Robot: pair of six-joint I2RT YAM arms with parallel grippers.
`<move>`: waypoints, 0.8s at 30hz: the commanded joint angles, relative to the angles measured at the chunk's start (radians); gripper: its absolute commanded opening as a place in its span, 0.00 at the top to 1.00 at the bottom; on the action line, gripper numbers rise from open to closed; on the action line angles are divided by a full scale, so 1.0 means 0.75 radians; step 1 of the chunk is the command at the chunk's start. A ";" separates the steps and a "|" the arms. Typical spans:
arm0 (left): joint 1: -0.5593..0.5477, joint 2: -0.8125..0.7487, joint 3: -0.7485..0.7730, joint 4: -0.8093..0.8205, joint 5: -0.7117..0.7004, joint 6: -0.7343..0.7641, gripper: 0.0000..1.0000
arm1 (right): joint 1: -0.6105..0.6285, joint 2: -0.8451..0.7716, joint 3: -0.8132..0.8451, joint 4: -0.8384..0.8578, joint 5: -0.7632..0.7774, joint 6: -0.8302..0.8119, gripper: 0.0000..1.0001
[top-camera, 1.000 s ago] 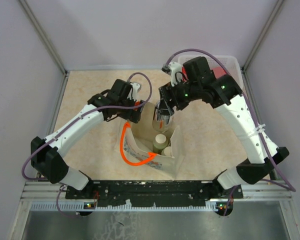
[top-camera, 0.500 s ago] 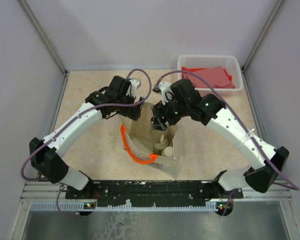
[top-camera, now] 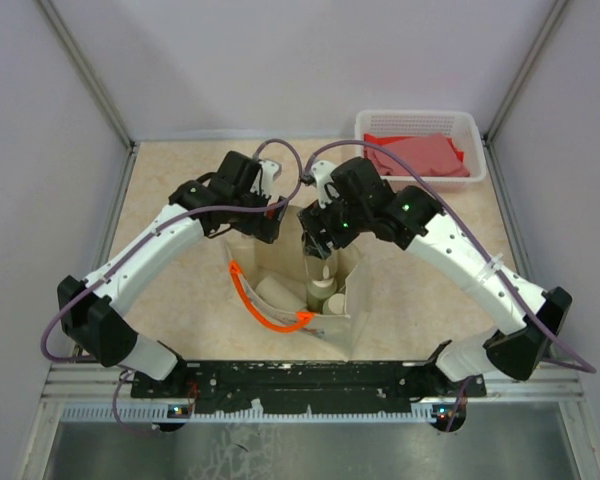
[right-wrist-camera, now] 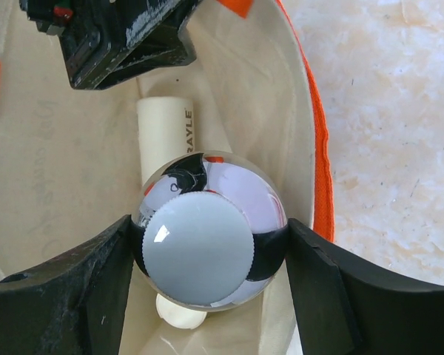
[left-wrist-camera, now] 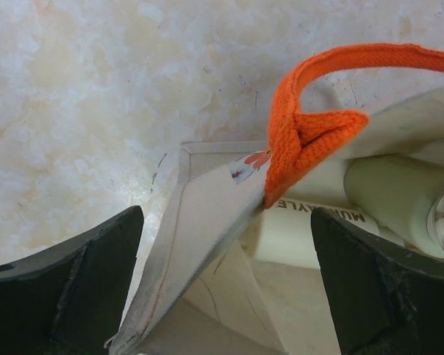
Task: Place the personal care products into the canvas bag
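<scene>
Top external view showed the canvas bag (top-camera: 352, 300) standing open toward the middle of the counter's near edge, cream bottles (top-camera: 280, 292) lying inside. The right jaws clamped the clear bottle (right-wrist-camera: 207, 244) in its mouth; the left jaws stood wide astride the bag's rim. The basket (top-camera: 417, 118) in the far right corner held a red cloth (top-camera: 420, 155)

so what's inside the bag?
The bag holds pale bottles and the clear bottle in the right gripper; its floor beneath is covered.

I see my left fingers (left-wrist-camera: 74, 288) spread astride the canvas bag (left-wrist-camera: 200, 222) rim, its orange handle (left-wrist-camera: 303, 133) folded there, pale bottles (left-wrist-camera: 399, 192) inside.
</scene>
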 commanded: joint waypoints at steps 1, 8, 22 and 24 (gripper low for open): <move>0.007 -0.018 0.058 -0.072 -0.021 0.013 0.00 | 0.024 0.059 0.176 -0.004 0.046 -0.039 1.00; 0.011 -0.013 0.091 -0.147 -0.107 0.025 0.00 | 0.038 0.118 0.271 0.100 -0.036 -0.028 1.00; 0.055 -0.033 0.134 -0.300 -0.176 -0.001 0.00 | 0.044 0.120 0.136 0.563 -0.208 0.032 1.00; 0.063 -0.041 0.137 -0.319 -0.182 -0.007 0.00 | 0.045 0.128 0.100 0.649 -0.223 0.033 1.00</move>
